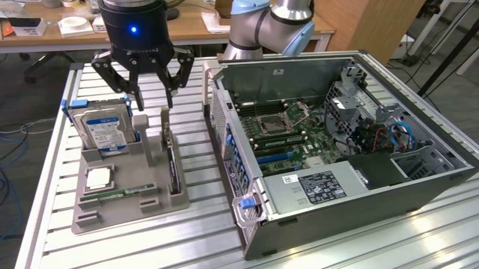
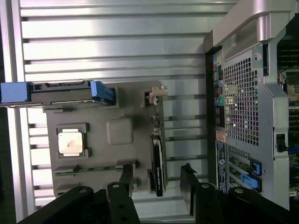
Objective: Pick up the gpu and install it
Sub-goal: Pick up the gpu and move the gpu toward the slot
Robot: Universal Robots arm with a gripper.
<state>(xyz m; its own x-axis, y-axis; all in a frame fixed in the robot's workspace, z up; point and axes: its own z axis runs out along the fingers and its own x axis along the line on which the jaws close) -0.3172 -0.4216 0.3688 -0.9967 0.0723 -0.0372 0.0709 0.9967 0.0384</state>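
The gpu (image 1: 174, 168) stands on edge in a slot of the grey holder (image 1: 134, 175) on the worktop (image 1: 194, 235). In the exterior view the fingers (image 1: 174, 81) hang at its 12 o'clock, spread apart and empty. The open computer case (image 1: 337, 168) sits at 3 o'clock, and the hard drive (image 1: 105, 126) at 10 o'clock.

Exterior cam: high, looking down at a slant across the tabletop (image 1: 187, 241) — tray (image 1: 123, 210) on the exterior view's left, open case (image 1: 374, 202) on its right, desks (image 1: 187, 31) behind. Mid range; whole work area in frame. Wrist cam: looks straight down on the tray (image 2: 119, 130), much nearer — own jaws cut into the frame edge. Shared: the tray, the tabletop (image 2: 117, 46) strip beside it, the case's (image 2: 243, 107) rear wall.
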